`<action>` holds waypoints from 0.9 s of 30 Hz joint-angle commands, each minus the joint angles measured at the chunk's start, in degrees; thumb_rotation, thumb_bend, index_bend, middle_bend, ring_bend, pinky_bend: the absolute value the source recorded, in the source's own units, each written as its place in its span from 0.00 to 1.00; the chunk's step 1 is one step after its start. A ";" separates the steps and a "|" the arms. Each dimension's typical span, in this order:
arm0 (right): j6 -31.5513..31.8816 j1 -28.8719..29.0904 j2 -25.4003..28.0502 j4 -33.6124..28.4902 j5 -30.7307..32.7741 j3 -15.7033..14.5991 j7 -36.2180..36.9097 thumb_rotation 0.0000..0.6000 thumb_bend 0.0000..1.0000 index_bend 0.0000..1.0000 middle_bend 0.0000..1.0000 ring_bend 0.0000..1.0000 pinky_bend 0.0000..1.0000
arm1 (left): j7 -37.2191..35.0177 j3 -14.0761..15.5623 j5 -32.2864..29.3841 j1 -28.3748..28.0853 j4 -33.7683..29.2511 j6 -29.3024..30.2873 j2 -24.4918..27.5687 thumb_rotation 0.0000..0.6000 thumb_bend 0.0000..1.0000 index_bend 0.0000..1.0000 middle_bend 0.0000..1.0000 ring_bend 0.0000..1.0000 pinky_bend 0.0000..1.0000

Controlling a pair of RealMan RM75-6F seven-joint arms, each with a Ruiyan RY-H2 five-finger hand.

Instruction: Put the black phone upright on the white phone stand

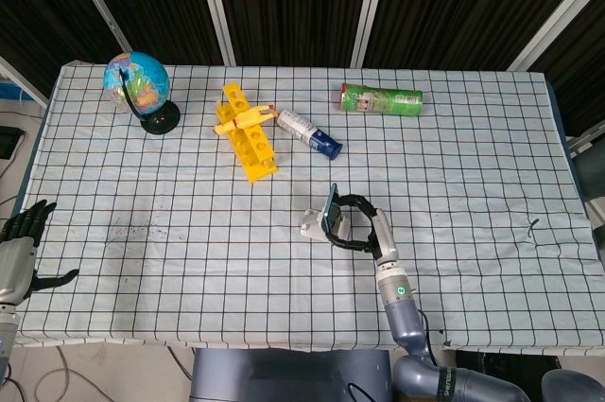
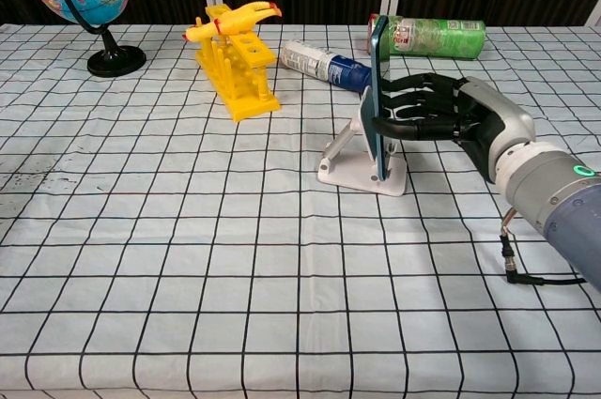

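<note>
Gripping the slim black phone [image 2: 377, 99] by its edge, the right hand [image 2: 451, 122] held it near centre frame, long axis nearly vertical, leaning against the small white plastic phone stand [image 2: 352, 160] directly left; the left hand [image 1: 19, 249] idled open, lower left.

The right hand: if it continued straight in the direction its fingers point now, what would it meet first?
The right hand already holds the black phone, so the phone would likely press onto the white phone stand first. Beyond that lies open tablecloth, though depth is uncertain.
</note>
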 commanded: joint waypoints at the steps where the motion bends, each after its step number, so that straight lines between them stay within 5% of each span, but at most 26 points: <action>1: -0.07 -0.01 0.09 -0.07 0.04 -0.04 -0.16 1.00 0.37 0.62 0.53 0.22 0.14 | 0.05 0.02 -0.05 -0.01 -0.02 -0.04 0.01 1.00 0.00 0.00 0.00 0.00 0.00; 27: 0.59 0.23 -0.46 -0.26 0.64 0.46 -2.29 1.00 0.13 0.52 0.45 0.17 0.14 | 0.01 0.00 -0.20 -0.05 -0.11 -0.05 0.09 1.00 0.00 0.00 0.00 0.00 0.00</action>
